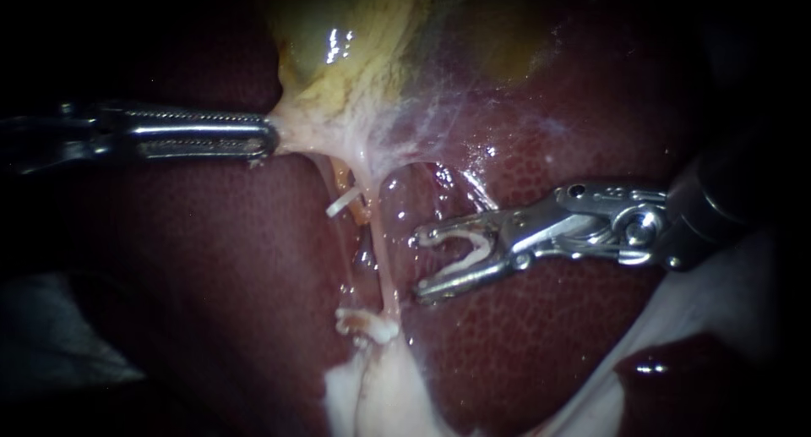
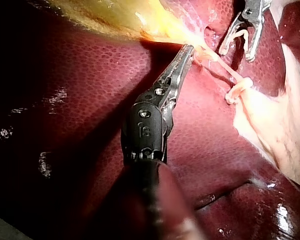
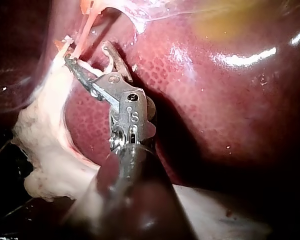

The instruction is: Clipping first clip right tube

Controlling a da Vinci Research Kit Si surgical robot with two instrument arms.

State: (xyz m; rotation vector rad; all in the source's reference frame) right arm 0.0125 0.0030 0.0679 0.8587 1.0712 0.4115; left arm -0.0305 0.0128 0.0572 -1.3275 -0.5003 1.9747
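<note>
Now | left instrument (image 1: 269, 139) claw grips gallbladder (image 1: 338, 57) | right instrument (image 1: 420, 266) claw holds clip (image 1: 477, 249) | endoscope: right tube (image 1: 384, 251) apart

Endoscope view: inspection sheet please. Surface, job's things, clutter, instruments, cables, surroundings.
Surface: liver, dark red and wet; gallbladder above it.
Job's things: right tube stretched taut; clip sits in the right instrument.
Clutter: small white piece left of the right tube; cannot tell what it is.
Instruments: left instrument jaws shut on the gallbladder's lower end; right instrument jaws hold the clip, wide apart, beside the right tube, not around it.
Cables: nothing seen.
Surroundings: pale tissue below; dark beyond.
</note>
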